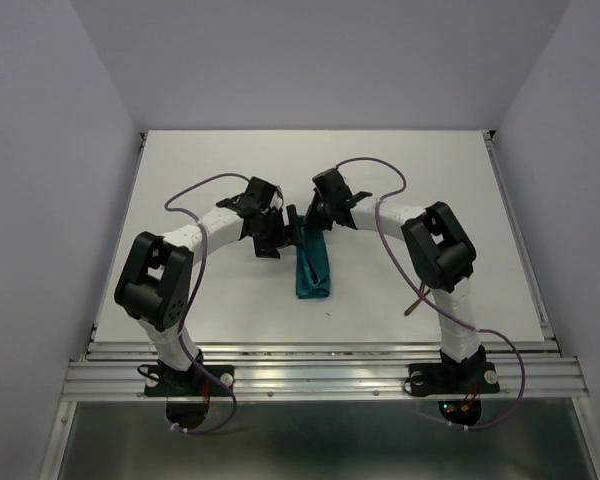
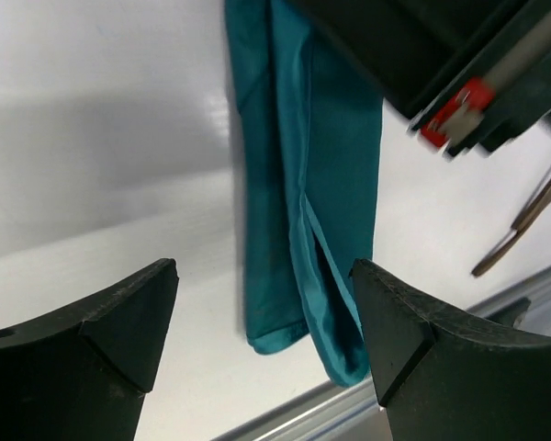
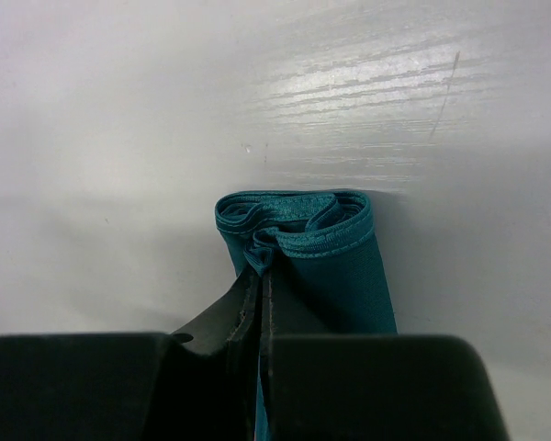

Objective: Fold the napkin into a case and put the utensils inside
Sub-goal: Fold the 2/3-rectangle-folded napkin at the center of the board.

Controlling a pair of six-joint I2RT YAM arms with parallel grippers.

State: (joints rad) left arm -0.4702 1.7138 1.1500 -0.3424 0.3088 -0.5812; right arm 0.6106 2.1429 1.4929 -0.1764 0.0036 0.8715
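Observation:
The teal napkin (image 1: 313, 268) lies on the white table as a narrow folded strip, a case shape with a loose open layer along one side (image 2: 303, 184). My right gripper (image 3: 263, 265) is shut on a bunched fold at the strip's far end (image 3: 321, 248); in the top view it (image 1: 313, 222) sits at that end. My left gripper (image 2: 264, 294) stands wide open above the strip with nothing between its fingers, just left of the right one (image 1: 288, 230). The reddish-brown utensils (image 2: 531, 213) (image 1: 414, 302) lie on the table to the right, beside the right arm.
The right gripper's black body with a red part (image 2: 455, 115) fills the upper right of the left wrist view. A metal rail (image 1: 320, 375) runs along the table's near edge. Purple cables loop over both arms.

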